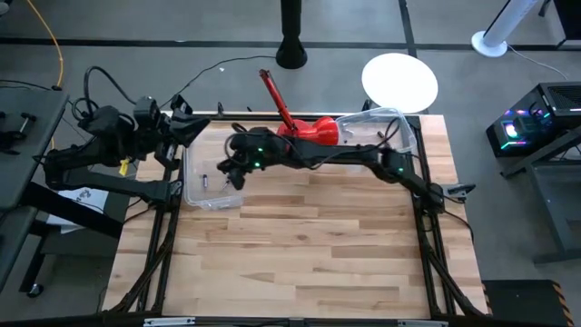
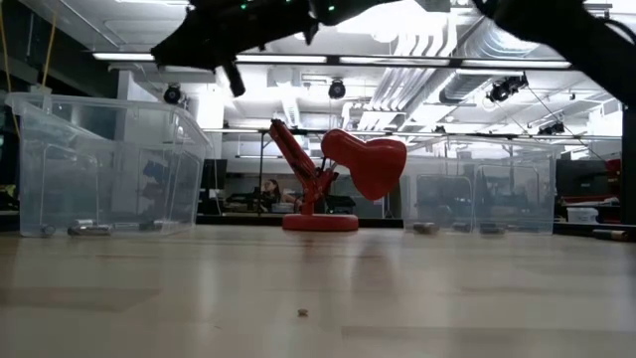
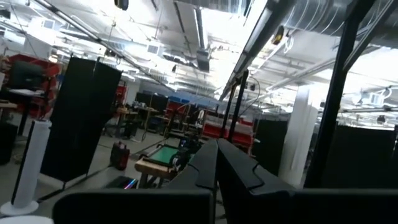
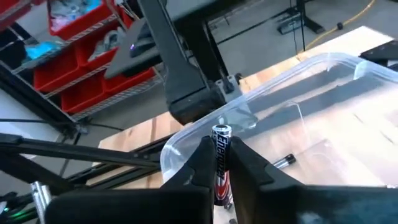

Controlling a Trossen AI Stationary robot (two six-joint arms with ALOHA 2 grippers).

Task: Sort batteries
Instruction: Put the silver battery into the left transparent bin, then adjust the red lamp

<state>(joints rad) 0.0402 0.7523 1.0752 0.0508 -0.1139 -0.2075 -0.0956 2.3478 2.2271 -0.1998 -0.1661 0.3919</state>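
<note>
Battery point(image 4: 221, 163) in transit, pinched upright in the right gripper point(image 4: 219, 167) above the left bin point(image 1: 211, 173).

Left gripper point(image 3: 216, 163) waits pressed shut, raised past the tabletop's left edge, pointing out into the room. At the far-left part of the tabletop point(image 1: 300, 245), the left bin already holds a few sorted batteries point(image 2: 89, 230) lying on its floor. This looks like the drop step: next the right gripper should lower over the bin's opening, clear of the rim, and part its fingers. The red desk lamp point(image 1: 309, 127) stands at the far edge, mid-table. Beyond it, the right bin point(image 1: 386, 129) at the far-right corner holds a few more small pieces point(image 2: 425, 228), probably batteries.
</note>
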